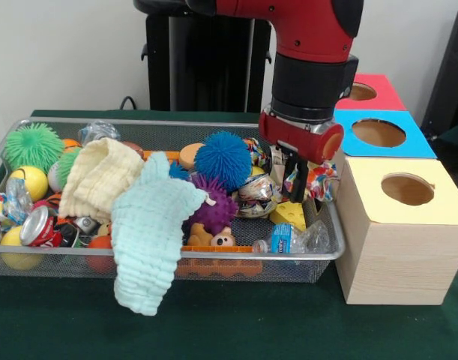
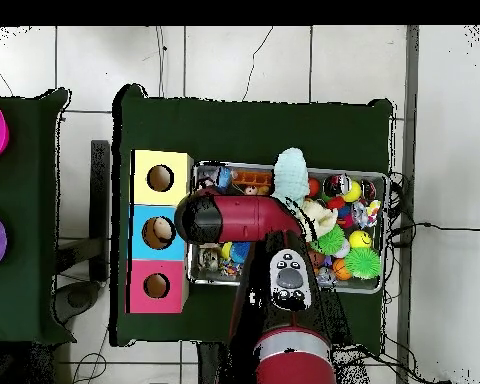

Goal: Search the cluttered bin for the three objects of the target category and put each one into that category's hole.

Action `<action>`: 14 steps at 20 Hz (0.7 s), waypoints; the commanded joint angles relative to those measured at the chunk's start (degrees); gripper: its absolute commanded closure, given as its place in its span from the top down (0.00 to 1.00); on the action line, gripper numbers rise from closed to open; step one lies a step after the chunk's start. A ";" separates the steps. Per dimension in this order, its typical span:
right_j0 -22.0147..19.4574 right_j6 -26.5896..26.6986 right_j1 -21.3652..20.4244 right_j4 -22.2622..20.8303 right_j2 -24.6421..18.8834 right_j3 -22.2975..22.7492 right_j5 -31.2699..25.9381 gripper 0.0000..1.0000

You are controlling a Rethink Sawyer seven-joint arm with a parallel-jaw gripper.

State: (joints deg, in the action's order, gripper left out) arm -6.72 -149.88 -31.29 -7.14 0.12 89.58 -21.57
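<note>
My gripper hangs low over the right end of the wire mesh bin, close to a colourful crinkly wrapper and above a yellow cheese-shaped toy. Whether it holds anything is unclear. In the overhead view the red arm covers it. The bin holds a blue spiky ball, a purple spiky ball, a green spiky ball, a yellow ball, a crushed can, a cream cloth and a mint cloth draped over the front rim.
Three wooden boxes with round holes stand beside the bin: yellow, blue, red. From above they are the yellow box, blue box and red box, left of the bin. Green cloth covers the table.
</note>
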 commanded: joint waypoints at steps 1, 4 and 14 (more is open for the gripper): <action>-1.11 -1.80 -1.84 2.43 -5.04 5.65 -4.14 0.00; -0.71 -2.20 -2.27 3.12 -5.23 5.94 -4.40 0.00; 0.96 -3.58 -3.17 6.12 -4.87 5.72 -5.92 0.00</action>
State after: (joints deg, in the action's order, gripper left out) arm -6.26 -149.88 -34.52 -3.86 -0.09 91.23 -21.57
